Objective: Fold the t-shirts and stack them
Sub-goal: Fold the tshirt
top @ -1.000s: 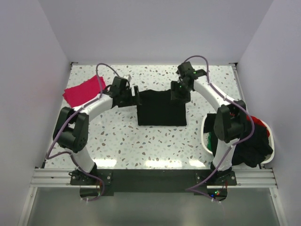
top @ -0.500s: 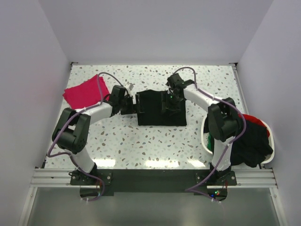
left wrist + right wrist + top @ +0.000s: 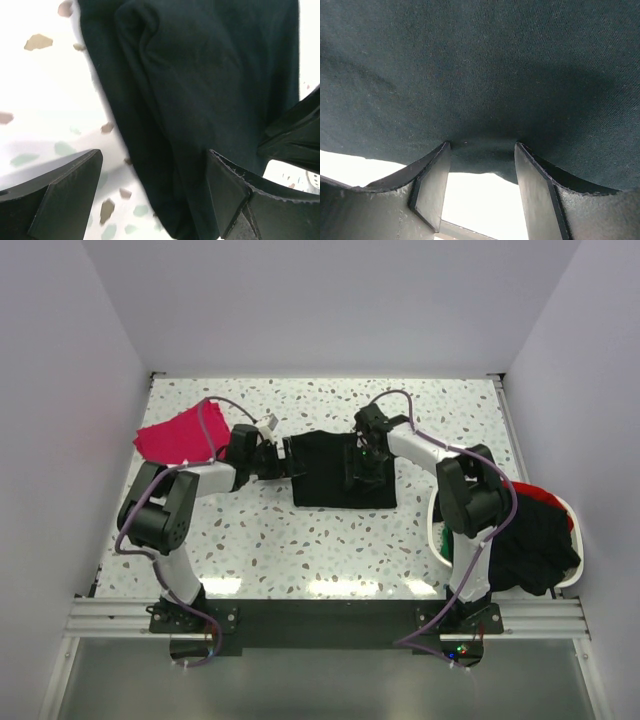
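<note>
Seen from above, the black t-shirt (image 3: 325, 485) is lying folded into a rectangle mid-surface (image 3: 300, 540), its long axis running left to right. The left gripper (image 3: 287, 462) is sitting at its left edge and the right gripper (image 3: 362, 468) is hovering over its right half. The pink t-shirt (image 3: 175, 435) is lying far left, well apart, tilted with its long axis rising toward the far right. More shirts are filling the basket (image 3: 437, 525) at the right.

At the left wrist, the left gripper (image 3: 150, 185) is standing released, jaws wide and straddling the black t-shirt's (image 3: 200, 75) folded edge.

At the right wrist, the right gripper (image 3: 480, 185) is also standing released, jaws parted and fingers (image 3: 432, 185) touching the black t-shirt (image 3: 480, 65).
</note>
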